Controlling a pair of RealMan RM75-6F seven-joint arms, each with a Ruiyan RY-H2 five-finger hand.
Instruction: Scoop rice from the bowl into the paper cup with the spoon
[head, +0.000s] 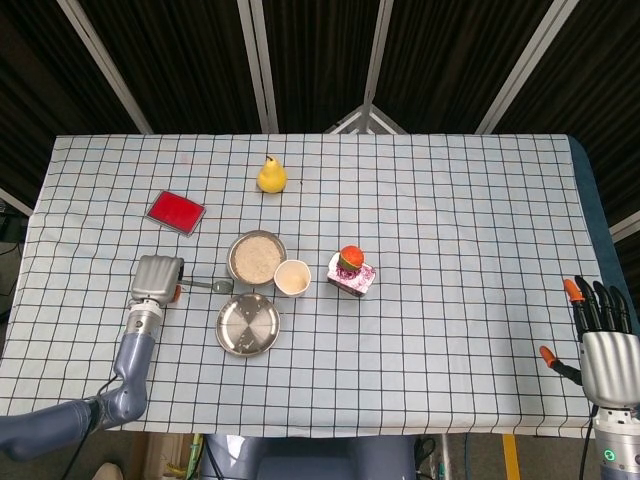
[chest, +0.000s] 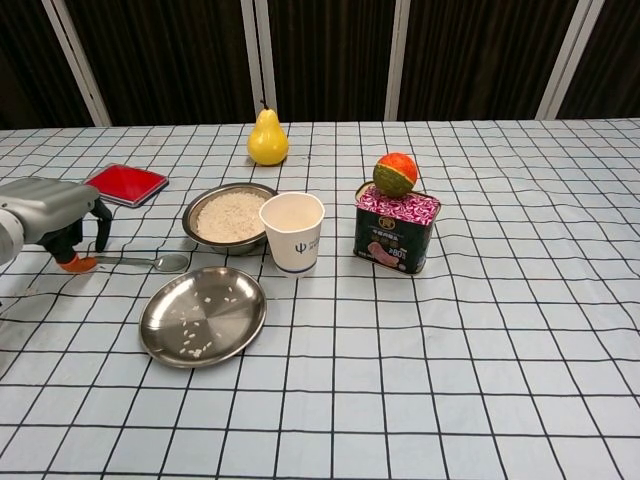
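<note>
The metal spoon (chest: 150, 262) lies flat on the cloth left of the rice bowl (chest: 230, 215), with its bowl end toward the paper cup (chest: 292, 232). My left hand (chest: 55, 215) rests at the tip of the spoon's handle, fingers curved down and apart; an orange fingertip (chest: 75, 263) is right by the handle, and I see no grip on it. From above, the left hand (head: 158, 278) sits just left of the spoon (head: 205, 286), bowl (head: 257, 257) and cup (head: 292, 277). My right hand (head: 600, 340) rests with fingers spread off the table's right front corner.
An empty metal plate (chest: 203, 314) with a few rice grains lies in front of the bowl. A printed can (chest: 397, 230) topped by an orange-green ball (chest: 396, 174) stands right of the cup. A pear (chest: 267, 138) and a red flat case (chest: 122, 184) lie further back.
</note>
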